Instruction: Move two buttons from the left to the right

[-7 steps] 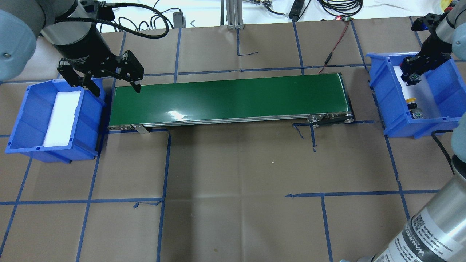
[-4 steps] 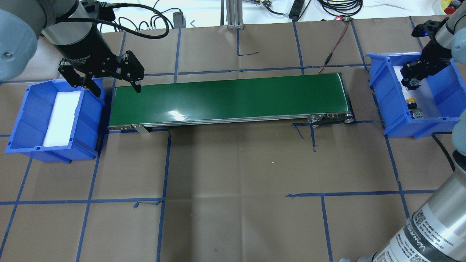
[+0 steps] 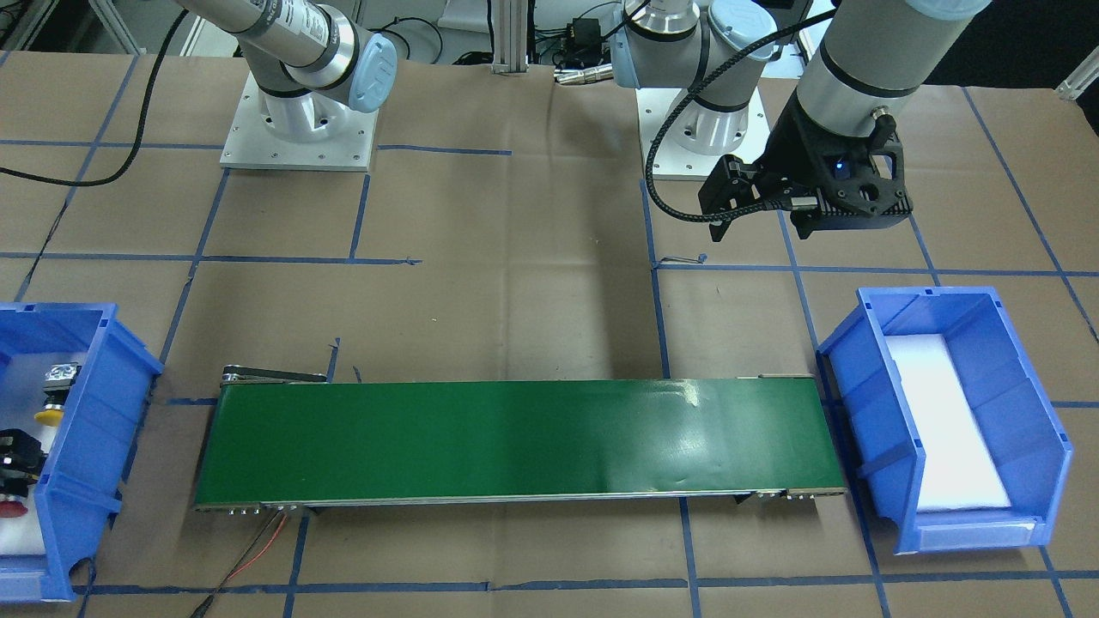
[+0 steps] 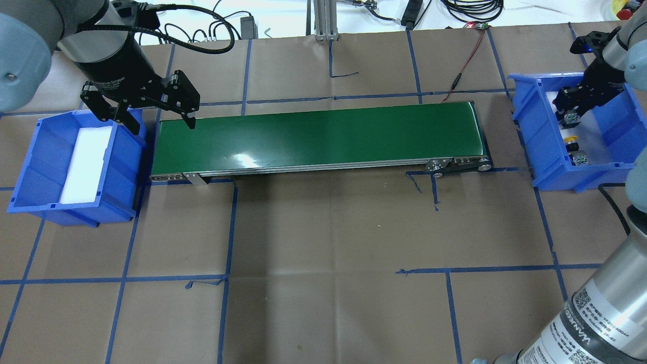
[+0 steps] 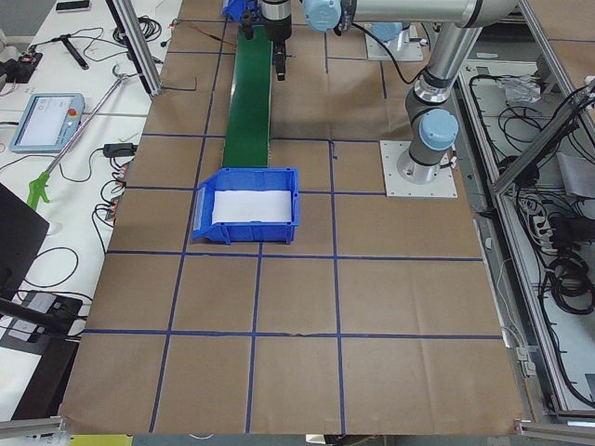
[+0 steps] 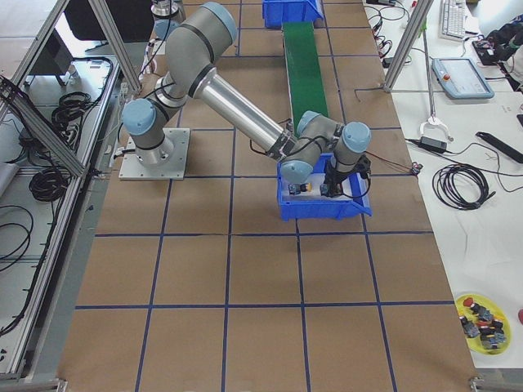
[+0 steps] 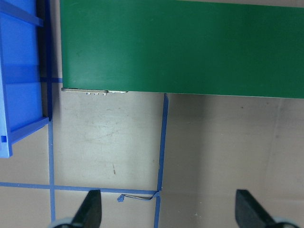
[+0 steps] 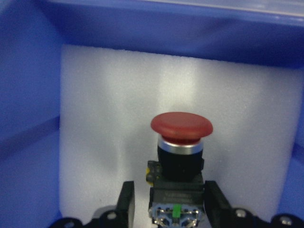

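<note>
Red button (image 8: 180,156) sits between fingers (image 8: 126,204) of right pincer (image 8: 169,187), not gripped; overhead view hides its cap.

**Two buttons in the right-hand bin**

The red button (image 8: 181,128) has a round mushroom cap, a silver collar and a black boxy body with a green mark. The right gripper (image 8: 173,209) is open around that body, cap pointing away, over the white foam (image 8: 95,118) of the blue bin (image 4: 528,126). Just beside it the yellow button (image 4: 571,140) lies on its side on the foam, its cap toward the red one.
</note>
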Tool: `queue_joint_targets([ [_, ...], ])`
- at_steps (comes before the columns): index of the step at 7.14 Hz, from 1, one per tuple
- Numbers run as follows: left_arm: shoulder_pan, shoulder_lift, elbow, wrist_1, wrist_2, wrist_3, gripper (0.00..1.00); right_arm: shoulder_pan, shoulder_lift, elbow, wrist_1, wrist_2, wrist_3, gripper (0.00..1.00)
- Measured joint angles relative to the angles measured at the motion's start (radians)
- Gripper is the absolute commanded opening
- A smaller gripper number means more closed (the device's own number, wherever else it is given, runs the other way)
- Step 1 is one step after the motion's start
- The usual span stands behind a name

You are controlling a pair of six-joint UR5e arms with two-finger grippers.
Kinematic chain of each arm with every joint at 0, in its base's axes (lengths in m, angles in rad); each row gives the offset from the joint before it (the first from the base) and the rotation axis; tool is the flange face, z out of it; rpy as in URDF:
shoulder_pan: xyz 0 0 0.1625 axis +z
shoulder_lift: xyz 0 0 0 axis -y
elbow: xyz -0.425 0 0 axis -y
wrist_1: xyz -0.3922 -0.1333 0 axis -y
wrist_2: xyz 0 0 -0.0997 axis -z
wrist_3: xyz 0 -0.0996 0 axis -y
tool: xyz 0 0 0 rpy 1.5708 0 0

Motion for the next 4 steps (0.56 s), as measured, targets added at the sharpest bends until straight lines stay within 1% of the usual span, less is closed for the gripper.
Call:
queue_joint_targets([
  [2, 0.000, 0.000, 0.000, 0.000, 0.000, 0.000, 1.00, 0.001, -0.001, -0.004, 0.000, 0.024, 0.000, 0.83],
  [3, 0.000, 0.000, 0.000, 0.000, 0.000, 0.000, 1.00, 0.003, -0.010, -0.004, 0.001, 0.029, 0.000, 0.90],
  [4, 0.000, 0.001, 0.000, 0.000, 0.000, 0.000, 1.00, 0.005, -0.028, -0.003, 0.003, 0.031, 0.000, 0.99],
])
